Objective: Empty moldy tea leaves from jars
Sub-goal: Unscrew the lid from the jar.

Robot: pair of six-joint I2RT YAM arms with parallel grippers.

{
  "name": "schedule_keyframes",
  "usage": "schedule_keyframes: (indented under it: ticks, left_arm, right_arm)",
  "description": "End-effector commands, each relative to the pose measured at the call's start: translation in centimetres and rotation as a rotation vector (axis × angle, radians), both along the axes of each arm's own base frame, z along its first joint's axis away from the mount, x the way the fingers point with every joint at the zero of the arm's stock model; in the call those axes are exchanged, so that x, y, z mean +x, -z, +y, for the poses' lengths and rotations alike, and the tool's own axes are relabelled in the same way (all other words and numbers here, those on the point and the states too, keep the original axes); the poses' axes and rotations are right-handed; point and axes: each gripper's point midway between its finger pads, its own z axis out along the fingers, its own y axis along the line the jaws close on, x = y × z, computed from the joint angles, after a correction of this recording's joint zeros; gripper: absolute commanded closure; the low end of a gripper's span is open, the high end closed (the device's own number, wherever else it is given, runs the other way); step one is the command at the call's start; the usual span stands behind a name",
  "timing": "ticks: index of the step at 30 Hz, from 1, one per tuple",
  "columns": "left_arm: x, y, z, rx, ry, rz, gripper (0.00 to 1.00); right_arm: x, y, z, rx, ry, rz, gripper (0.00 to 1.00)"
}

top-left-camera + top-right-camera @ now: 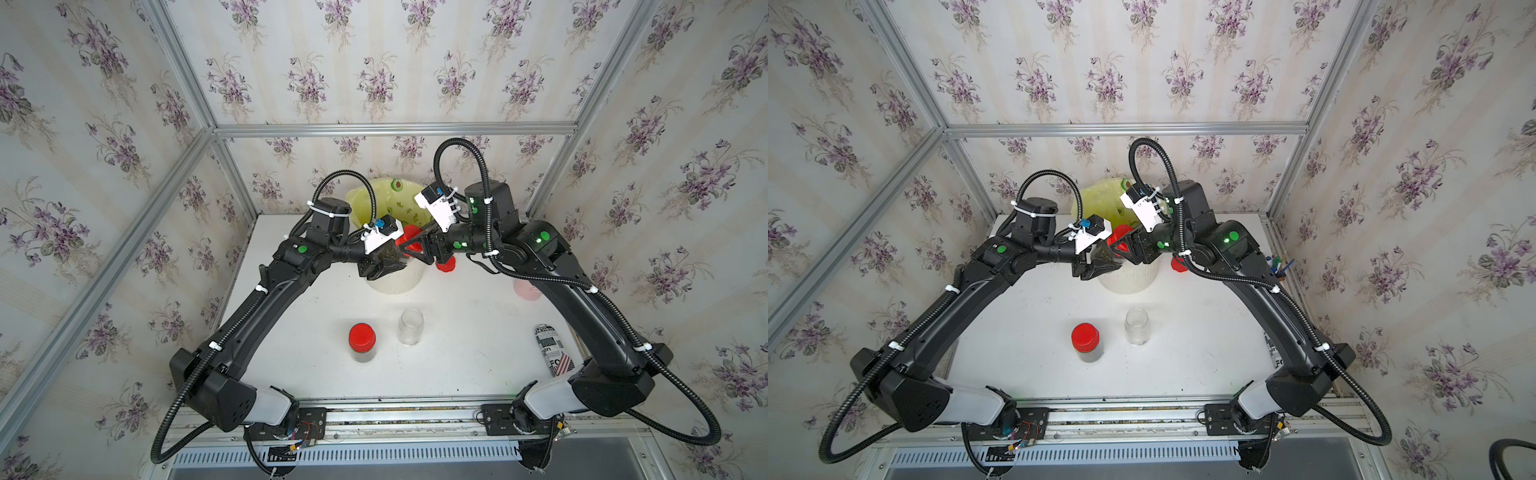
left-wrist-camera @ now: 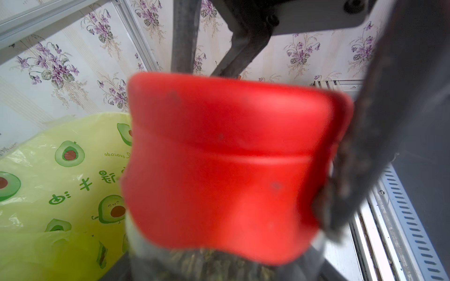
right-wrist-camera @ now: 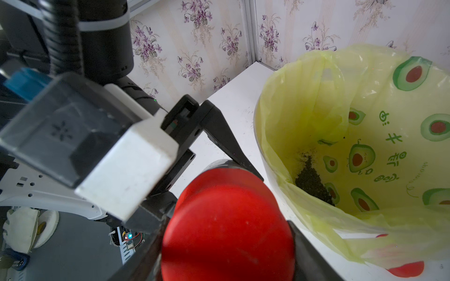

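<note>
The left pincer (image 1: 384, 269) clamps the jar (image 1: 1105, 261) of moldy tea leaves (image 1: 387, 254) beside the bin (image 1: 395, 286). The right pincer (image 1: 413, 249) straddles its red cap (image 1: 408, 240), grip unclear. A slipping twist could scatter leaves across the table (image 1: 457, 332).

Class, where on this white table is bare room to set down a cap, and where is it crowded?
Bare: the front strip between the red-capped clear jar and the near edge of the table; the patch between the open clear jar and the printed can. Crowded: around the cream bin and loose red cap.
</note>
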Motion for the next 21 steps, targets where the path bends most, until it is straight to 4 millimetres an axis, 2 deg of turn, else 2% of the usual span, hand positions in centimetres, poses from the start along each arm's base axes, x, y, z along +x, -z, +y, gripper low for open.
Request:
schedule_keyframes:
  ticks: [1, 5, 10, 13, 21]
  left_arm:
    - [-0.2, -0.6, -0.2, -0.019, 0.016, -0.015, 0.27]
    - [-0.3, -0.5, -0.2, -0.018, 0.023, -0.016, 0.27]
    - [-0.6, -0.4, -0.3, -0.02, 0.035, -0.014, 0.27]
    - [-1.4, -1.6, 0.0, -0.038, 0.046, -0.037, 0.27]
    - [-1.9, -1.9, 0.2, -0.043, 0.058, -0.046, 0.27]
  right_arm:
    - [0.3, -0.5, 0.1, 0.001, -0.01, -0.044, 0.42]
    - [0.2, -0.1, 0.2, -0.006, -0.046, -0.046, 0.54]
    - [0.6, 0.8, 0.0, -0.03, -0.091, -0.059, 0.61]
    - [1.0, 0.9, -0.4, -0.036, -0.103, -0.078, 0.62]
    - [0.1, -0.4, -0.5, -0.037, -0.186, -0.203, 0.62]
